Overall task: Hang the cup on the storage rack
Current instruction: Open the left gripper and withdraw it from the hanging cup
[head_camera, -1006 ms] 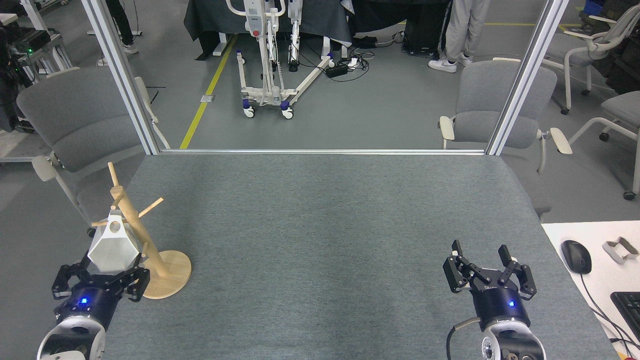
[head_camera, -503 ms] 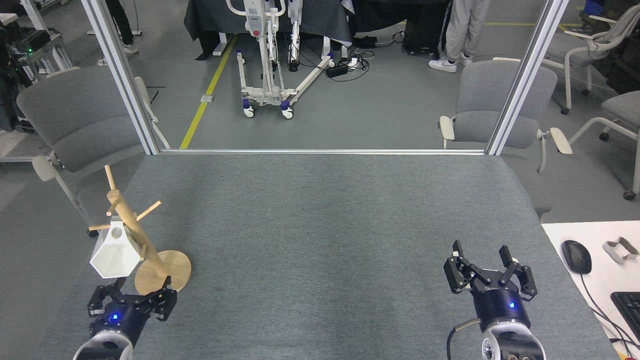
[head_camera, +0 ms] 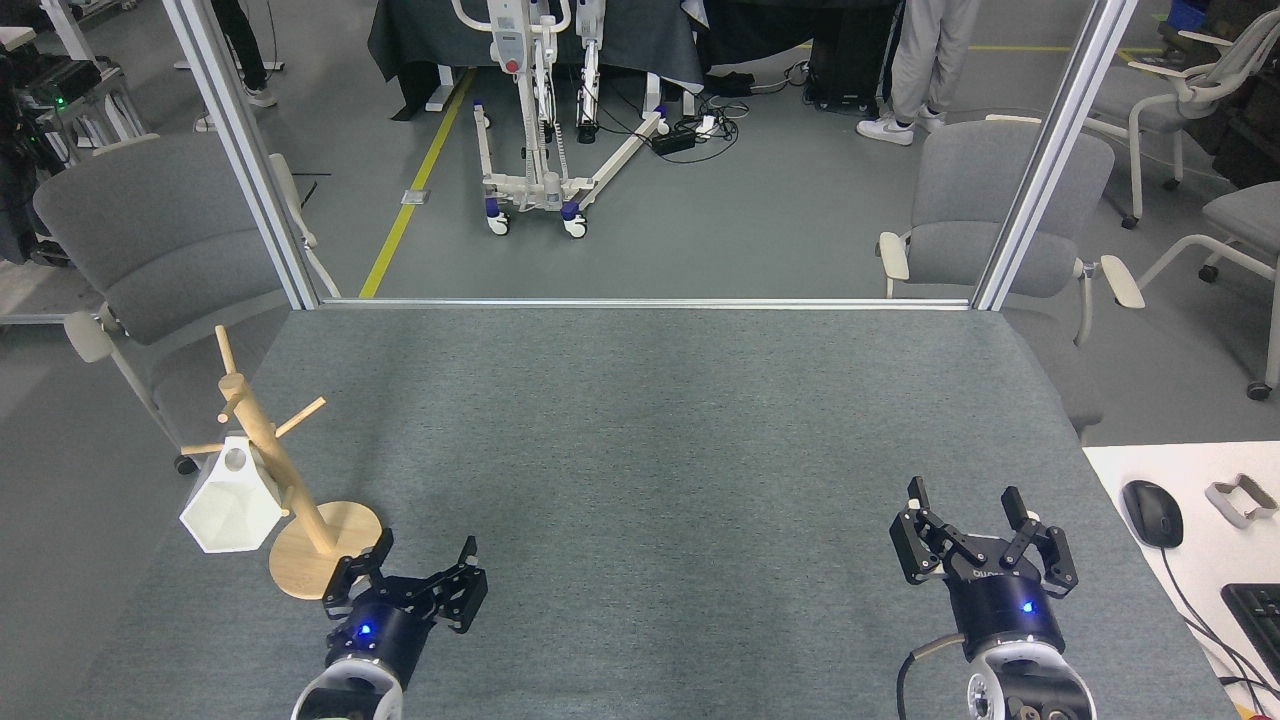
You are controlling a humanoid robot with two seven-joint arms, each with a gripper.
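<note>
- The grey counter carries everything, and most of it is bare.
- The storage rack stands near the counter's left edge, toward the front corner, leaning a little in this view.
- The left end effector was right under the cup a second ago. It has let go and pulled away to the right, and now sits by the front edge, just beside the rack's round base, with its fingers spread and holding nothing.
- The right end effector has stayed near the front right corner, fingers spread, empty.
- The cup now hangs on a rack peg by itself, so the job looks done.
- Nothing blocks the way. Chairs and a person's legs are far behind the counter.
</note>
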